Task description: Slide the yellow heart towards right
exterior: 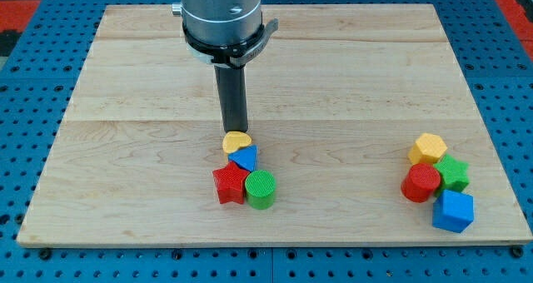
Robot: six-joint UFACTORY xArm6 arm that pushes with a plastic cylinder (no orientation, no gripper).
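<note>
The yellow heart [236,141] lies on the wooden board [125,108] a little left of the middle, about halfway down the view. It touches a blue triangle [246,157] just below it. My tip [236,130] stands right at the heart's upper edge, touching or nearly touching it. Below the triangle sit a red star [230,184] and a green cylinder [261,189], packed close together.
At the view's right stands a second cluster: a yellow hexagon [427,148], a green star [452,172], a red cylinder-like block [420,183] and a blue block [453,211]. The arm's grey housing [221,12] hangs over the board's top middle.
</note>
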